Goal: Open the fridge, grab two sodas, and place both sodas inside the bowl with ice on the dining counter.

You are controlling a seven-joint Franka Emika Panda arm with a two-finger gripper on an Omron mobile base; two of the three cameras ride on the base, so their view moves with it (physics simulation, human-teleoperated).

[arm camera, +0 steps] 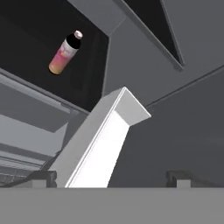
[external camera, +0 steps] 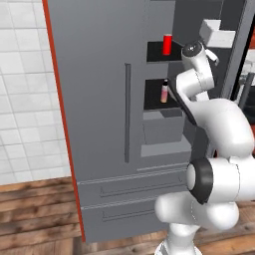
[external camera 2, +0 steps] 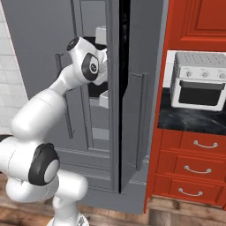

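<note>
Fridge (external camera: 94,99): tall grey unit against the white tiled wall; its left door is closed, with a long thin bar handle (external camera: 127,112), and its right door (external camera 2: 132,132) stands swung open, so the dark interior shows. Two drawers run across the bottom.
Soda (external camera: 167,44): one red can, upright on an upper shelf (external camera: 157,56) inside the fridge, near that shelf's front edge.
Bottle (arm camera: 65,52): small pink-orange bottle with a dark neck and pale cap, upright on the shelf below the can; it appears tilted in the hand view.
Door bin (arm camera: 105,140): pale box-like bin, close ahead of the hand camera.
Arm (external camera: 219,129): white, reaching up into the open right half of the fridge.
Fingers (arm camera: 113,179): spread wide apart, with nothing between them; both dark tips show at the bottom of the hand view, facing the bin.
Toaster oven (external camera 2: 198,86): white, on a black-topped table (external camera 2: 190,119) over red cabinets, right of the fridge.
</note>
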